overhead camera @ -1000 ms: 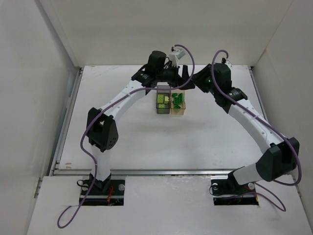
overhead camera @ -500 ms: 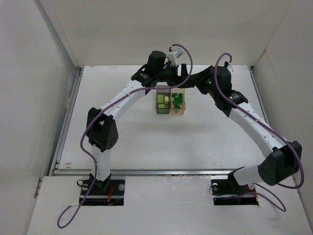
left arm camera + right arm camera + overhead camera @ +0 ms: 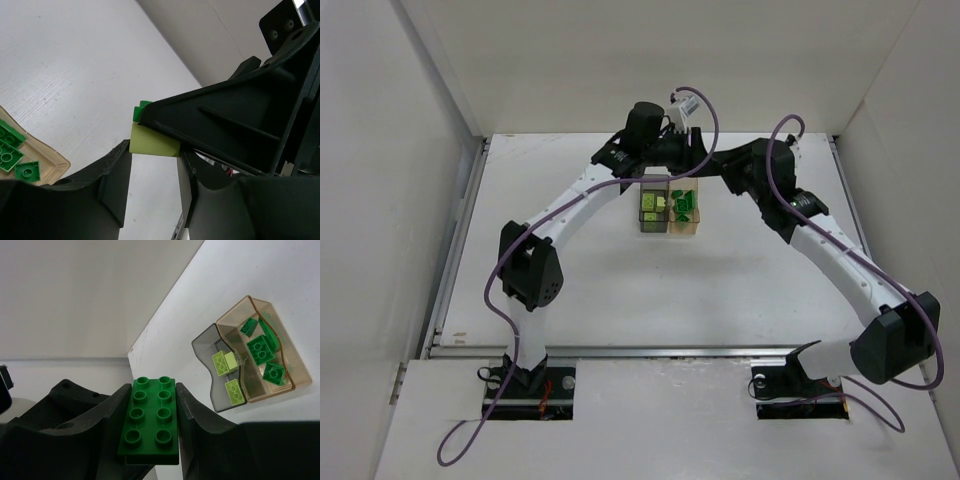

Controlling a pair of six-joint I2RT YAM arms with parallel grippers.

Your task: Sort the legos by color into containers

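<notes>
The two joined containers stand at the back middle of the table. The smoky grey one [image 3: 651,208] [image 3: 216,371] holds pale yellow-green legos [image 3: 235,391]. The amber one [image 3: 686,211] [image 3: 282,356] holds bright green legos [image 3: 259,349]. Its corner also shows in the left wrist view [image 3: 47,156]. My left gripper [image 3: 692,158] [image 3: 154,150] is shut on a pale yellow-green lego [image 3: 154,142]. My right gripper [image 3: 716,166] [image 3: 153,390] is shut on a green two-by-four lego [image 3: 152,422]. Its green corner [image 3: 142,106] shows right above the yellow-green one. Both grippers meet above and behind the containers.
White walls enclose the table on the left, back and right; the back wall [image 3: 660,70] is close behind the grippers. A metal rail [image 3: 620,350] runs along the near table edge by the arm bases.
The right arm's wrist has swung slightly right and its cable has moved down in the top view. The left gripper has shifted slightly right. Both grippers stay together above the containers.
</notes>
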